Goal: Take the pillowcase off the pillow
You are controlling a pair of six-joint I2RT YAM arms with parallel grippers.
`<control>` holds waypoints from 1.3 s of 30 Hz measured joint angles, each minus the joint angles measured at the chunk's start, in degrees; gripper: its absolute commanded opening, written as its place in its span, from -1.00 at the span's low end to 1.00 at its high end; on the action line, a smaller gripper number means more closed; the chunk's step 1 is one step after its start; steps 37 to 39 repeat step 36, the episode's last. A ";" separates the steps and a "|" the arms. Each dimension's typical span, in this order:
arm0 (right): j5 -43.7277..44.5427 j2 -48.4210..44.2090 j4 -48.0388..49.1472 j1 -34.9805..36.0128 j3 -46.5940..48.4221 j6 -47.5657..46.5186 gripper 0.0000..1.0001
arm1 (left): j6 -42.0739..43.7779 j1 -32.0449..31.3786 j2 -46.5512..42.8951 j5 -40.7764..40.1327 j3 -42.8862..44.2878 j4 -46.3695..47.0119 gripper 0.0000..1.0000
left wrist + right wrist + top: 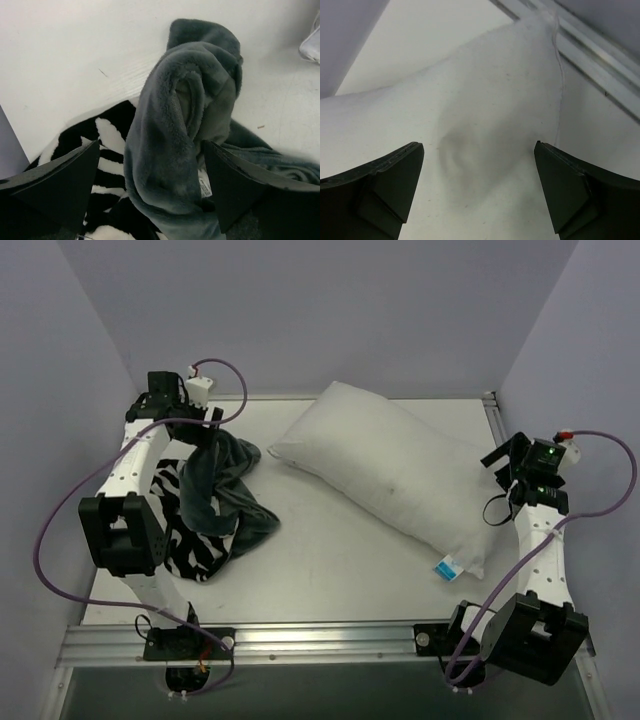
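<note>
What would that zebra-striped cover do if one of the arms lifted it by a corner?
The pillowcase would probably hang limp and drape, since it lies in a crumpled heap of soft folds. Its plush grey inside looks fuzzy, so it would likely not slip out of a grip. Pushed, it would likely bunch up rather than slide flat.

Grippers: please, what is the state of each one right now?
Left gripper: open, jaws apart on both sides of the pillowcase, not clamping it.
Right gripper: open over the pillow, holding nothing.
</note>
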 measured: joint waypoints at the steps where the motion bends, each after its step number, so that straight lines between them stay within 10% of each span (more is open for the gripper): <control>1: 1.33 0.00 -0.57 0.94 1.81 -1.03 1.00 | -0.31 0.04 -0.46 0.00 -0.55 -0.39 0.87; 12: 7.61 -1.64 -3.56 7.58 13.29 -8.66 1.00 | -1.22 0.09 -24.96 -1.11 -3.74 -6.36 0.88; 19: 9.09 0.55 -6.84 9.60 13.20 -9.31 0.99 | 1.14 3.74 -42.49 -5.86 -23.12 -6.49 0.88; 28: 12.46 0.48 -7.21 12.41 12.74 -9.51 1.00 | 0.85 11.89 -50.95 -11.26 -42.58 -4.74 0.88; 39: 13.57 -0.07 -6.67 13.07 11.28 -9.01 0.99 | -0.07 13.00 -57.51 -8.22 -45.44 -2.05 0.88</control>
